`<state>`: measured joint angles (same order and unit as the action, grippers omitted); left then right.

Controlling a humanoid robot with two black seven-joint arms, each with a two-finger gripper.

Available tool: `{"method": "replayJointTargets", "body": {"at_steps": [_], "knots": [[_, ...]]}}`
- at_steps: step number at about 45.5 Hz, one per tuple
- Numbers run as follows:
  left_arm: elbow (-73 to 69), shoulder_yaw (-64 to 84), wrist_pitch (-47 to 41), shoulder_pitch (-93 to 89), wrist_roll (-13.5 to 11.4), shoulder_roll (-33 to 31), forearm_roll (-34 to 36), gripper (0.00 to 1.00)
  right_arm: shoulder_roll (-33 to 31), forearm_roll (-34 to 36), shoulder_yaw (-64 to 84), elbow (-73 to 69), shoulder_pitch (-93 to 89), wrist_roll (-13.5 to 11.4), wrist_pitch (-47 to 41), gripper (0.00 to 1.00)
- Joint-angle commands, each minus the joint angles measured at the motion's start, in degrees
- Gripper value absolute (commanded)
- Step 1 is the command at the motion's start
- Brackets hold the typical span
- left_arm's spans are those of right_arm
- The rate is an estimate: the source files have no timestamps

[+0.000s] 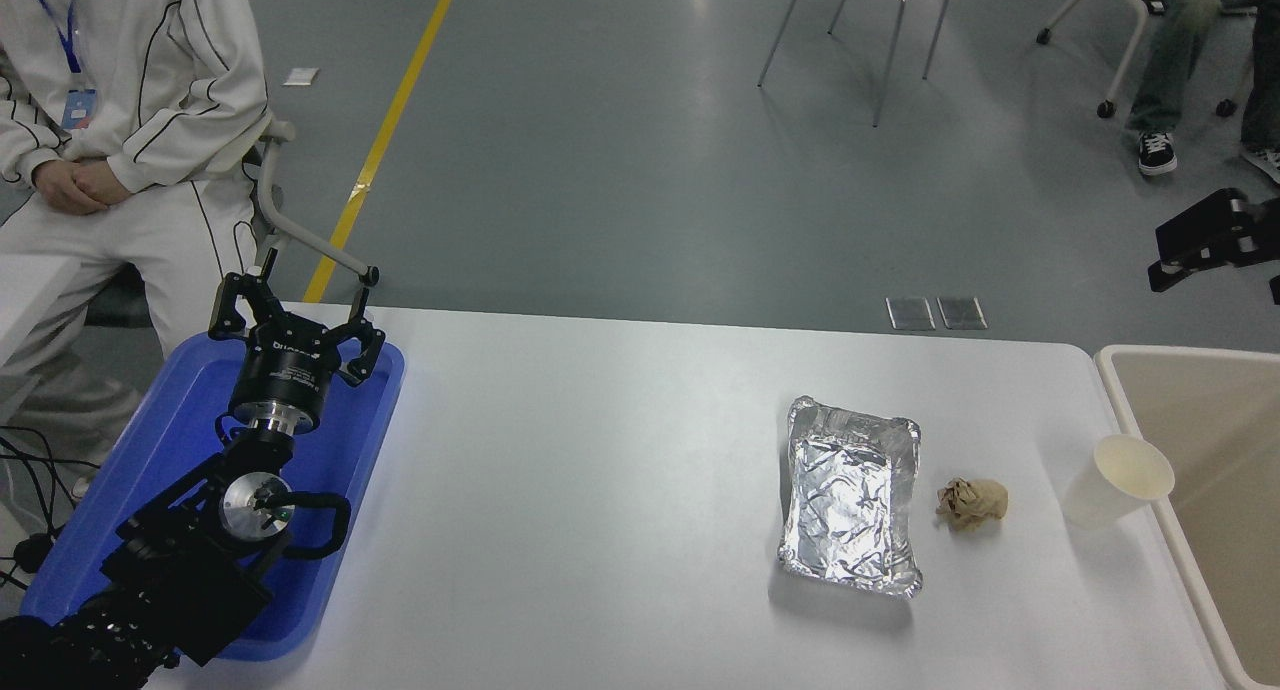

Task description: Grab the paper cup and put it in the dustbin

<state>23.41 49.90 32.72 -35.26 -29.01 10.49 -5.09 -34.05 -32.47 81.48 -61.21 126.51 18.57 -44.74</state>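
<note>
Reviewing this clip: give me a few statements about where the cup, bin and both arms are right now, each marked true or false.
1. The paper cup stands upright on the table beside the dustbin. True.
2. The right gripper holds the cup. False: it is raised at the right edge, well clear of it, holding nothing.
3. The cup is inside the dustbin. False: it is on the table.
4. The left gripper is over the blue tray, jaws open. True.
</note>
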Motion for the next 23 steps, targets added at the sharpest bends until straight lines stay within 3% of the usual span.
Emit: {"method": "replayJointTargets", "body": {"at_steps": [1,23], "knots": [[0.1,0.0,0.1,-0.1,0.0,0.0,0.0,1.00,1.1,1.2,0.9,-0.1,2.4,-0.7,-0.3,1.00],[0.1,0.0,0.1,0.0,0.0,0.1,0.0,1.00,1.9,5.0,6.6,-3.5,5.8,-0.7,-0.3,1.00]]}}
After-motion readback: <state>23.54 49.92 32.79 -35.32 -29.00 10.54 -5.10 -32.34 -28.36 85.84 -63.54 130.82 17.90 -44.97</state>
